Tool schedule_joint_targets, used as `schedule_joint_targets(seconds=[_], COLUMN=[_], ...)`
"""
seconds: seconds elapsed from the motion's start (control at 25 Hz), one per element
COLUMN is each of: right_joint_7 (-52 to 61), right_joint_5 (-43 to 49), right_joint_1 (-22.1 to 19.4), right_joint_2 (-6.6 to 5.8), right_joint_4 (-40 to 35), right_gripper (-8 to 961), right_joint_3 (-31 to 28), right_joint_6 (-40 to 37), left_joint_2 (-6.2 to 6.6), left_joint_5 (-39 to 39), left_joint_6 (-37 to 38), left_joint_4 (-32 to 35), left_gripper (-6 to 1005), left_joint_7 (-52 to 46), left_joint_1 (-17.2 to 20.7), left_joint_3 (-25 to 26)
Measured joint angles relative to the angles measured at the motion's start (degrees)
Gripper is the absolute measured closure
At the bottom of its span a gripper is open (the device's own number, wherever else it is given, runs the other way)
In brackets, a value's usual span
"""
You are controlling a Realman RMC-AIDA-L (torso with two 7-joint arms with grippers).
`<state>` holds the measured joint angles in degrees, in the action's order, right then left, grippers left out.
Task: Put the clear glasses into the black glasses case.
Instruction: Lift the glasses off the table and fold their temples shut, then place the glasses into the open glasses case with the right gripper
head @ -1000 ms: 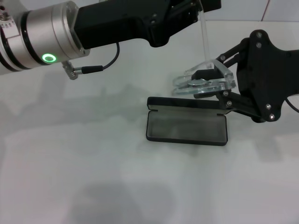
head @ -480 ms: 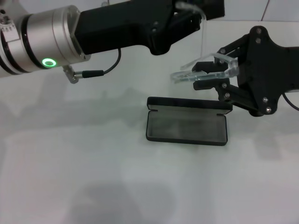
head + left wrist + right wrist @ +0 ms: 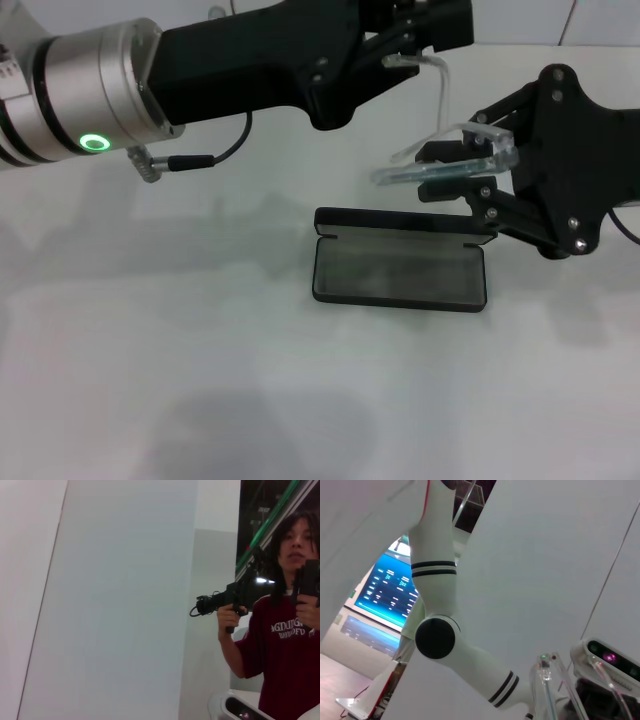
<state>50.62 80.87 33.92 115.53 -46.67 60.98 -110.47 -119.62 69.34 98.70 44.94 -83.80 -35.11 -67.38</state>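
Observation:
The black glasses case lies open on the white table in the head view, grey lining up, its lid standing along the far edge. The clear glasses hang just above the lid's right part. My right gripper is shut on their lens from the right. One clear arm of the glasses rises and bends over to my left gripper, which is shut on its tip. A piece of the clear glasses shows in the right wrist view.
My left arm spans the far side of the table from the left. White tabletop lies in front and left of the case. The left wrist view shows only a wall and a person farther off.
My right gripper held the glasses at about the same height above the lid. The upright clear arm was already bent over to the left at its top, and my left arm has shifted slightly left.

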Motion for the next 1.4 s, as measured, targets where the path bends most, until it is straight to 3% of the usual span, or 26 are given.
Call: schedule_joint_targets(seconds=[1.08,1.28,1.4], right_joint_7=[-0.93,3.31,15.39], right_joint_5=[-3.28,-2.56,0.24], right_joint_1=[-0.26,-1.72,-2.79], right_joint_2=[-0.12,-0.24,-0.66], right_joint_4=[2.91,1.55,-4.67], right_gripper=[831,830,830], right_joint_3=[-0.16,-0.12,0.17], right_joint_6=[0.03,0.68,3.48], left_joint_2=[0.23,1.38,3.55], left_joint_5=[-0.48,0.88,0.93], left_joint_6=[4.10,4.09,4.10], left_joint_4=[0.20,0.36,0.47], left_gripper=[928,928,928], left_joint_7=[0.84,1.12,1.76], left_joint_1=[0.86,5.23,9.28], left_joint_3=[0.80,9.49,13.57])
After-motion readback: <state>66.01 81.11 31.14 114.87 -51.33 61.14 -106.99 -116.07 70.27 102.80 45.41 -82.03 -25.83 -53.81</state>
